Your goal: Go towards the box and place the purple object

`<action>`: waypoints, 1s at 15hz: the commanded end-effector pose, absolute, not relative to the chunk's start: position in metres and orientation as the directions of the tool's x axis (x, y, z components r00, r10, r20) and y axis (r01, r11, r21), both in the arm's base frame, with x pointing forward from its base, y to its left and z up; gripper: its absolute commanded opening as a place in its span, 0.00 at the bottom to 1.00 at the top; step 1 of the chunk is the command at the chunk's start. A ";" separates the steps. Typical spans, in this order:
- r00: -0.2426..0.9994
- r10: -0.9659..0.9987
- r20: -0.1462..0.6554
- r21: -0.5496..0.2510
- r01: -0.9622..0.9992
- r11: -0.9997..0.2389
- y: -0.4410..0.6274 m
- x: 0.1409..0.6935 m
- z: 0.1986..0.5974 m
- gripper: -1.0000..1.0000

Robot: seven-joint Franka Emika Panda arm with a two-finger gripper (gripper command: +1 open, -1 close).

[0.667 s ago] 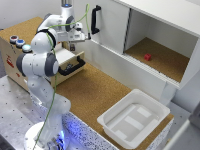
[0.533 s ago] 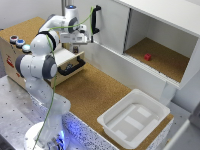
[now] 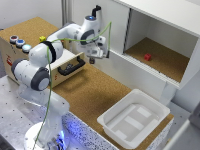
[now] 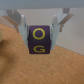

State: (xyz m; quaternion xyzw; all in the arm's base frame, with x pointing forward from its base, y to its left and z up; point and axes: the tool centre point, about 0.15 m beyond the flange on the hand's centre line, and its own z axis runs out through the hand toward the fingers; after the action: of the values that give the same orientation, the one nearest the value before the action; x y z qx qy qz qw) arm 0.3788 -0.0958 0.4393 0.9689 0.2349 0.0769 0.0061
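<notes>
At the exterior view's left stands a cork-topped drawer unit (image 3: pixel 30 47), its drawer open, and just beside it the end effector (image 3: pixel 92 60) hangs above the cork tabletop (image 3: pixel 90 95). It is clenched on the purple object (image 4: pixel 40 41), a block with yellow letters. The box (image 3: pixel 134 118) lies well apart at the exterior view's lower right.
</notes>
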 end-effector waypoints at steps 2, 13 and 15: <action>0.930 0.302 0.211 -0.026 0.314 -0.949 -0.250 0.390 0.404 0.00; 0.919 -0.382 0.096 -0.159 -0.365 -0.917 -0.423 0.403 0.305 0.00; 0.862 -0.499 0.090 -0.207 -0.474 -0.856 -0.428 0.398 0.288 0.00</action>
State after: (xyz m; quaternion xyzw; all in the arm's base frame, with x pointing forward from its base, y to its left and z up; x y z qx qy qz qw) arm 0.3815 -0.3718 0.3320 0.9857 -0.1460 0.0835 0.0109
